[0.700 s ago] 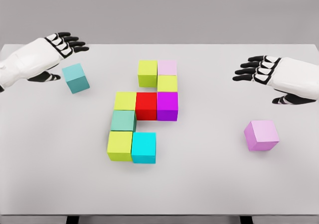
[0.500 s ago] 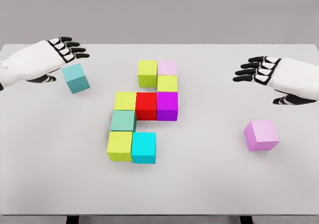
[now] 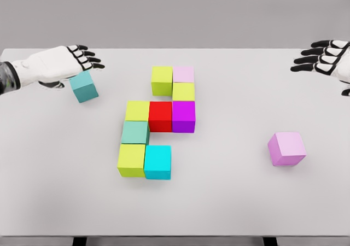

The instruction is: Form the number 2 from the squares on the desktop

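Hovering at the upper left of the frame, the left hand (image 3: 60,65) is seen with fingers spread, just over the loose teal cube (image 3: 83,86) but not closed on it. The right hand (image 3: 327,57) is held open at the upper right edge. Nine cubes are clustered mid-desk (image 3: 229,202), the red cube (image 3: 161,116) among them. A pink cube (image 3: 286,148) lies apart at the lower right.

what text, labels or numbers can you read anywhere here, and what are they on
None: no printed words, labels, brands or numbers show on anything.
The cubes, such as the red cube and the loose pink cube, have plain coloured faces.
The table and both hands, left hand and right hand, are unmarked too.
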